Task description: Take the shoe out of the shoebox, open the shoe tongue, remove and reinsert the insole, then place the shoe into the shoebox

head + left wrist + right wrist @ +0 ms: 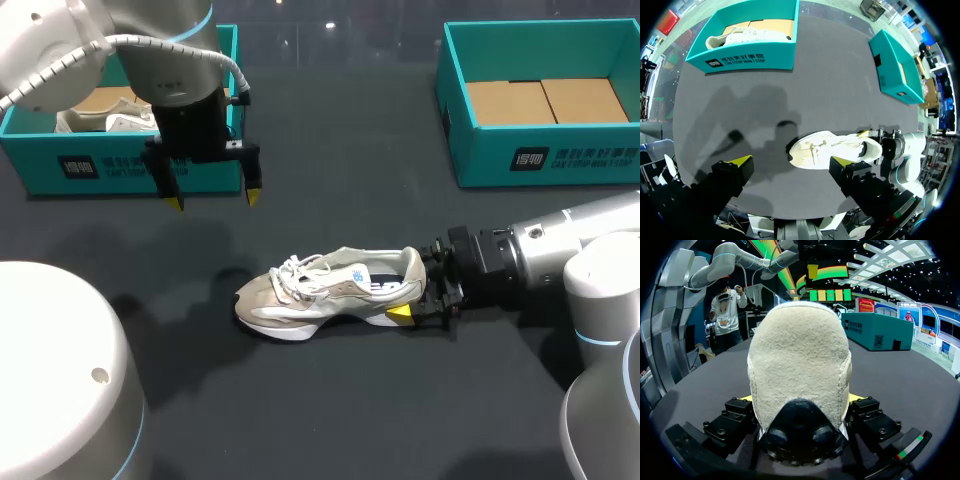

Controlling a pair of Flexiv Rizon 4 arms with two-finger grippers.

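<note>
On the dark table (340,150), the white and beige lace-up shoe (320,292) sits near the middle, heel (411,268) squeezed tight by the right gripper (414,292), so I think the wide-open, empty left gripper (213,193) up at the far left must drop next to lift the tongue (350,274).

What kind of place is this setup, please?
Likely a robot workbench for shoe packing: a dark table carries two teal shoeboxes, and the right gripper holds a sneaker by its heel.
</note>
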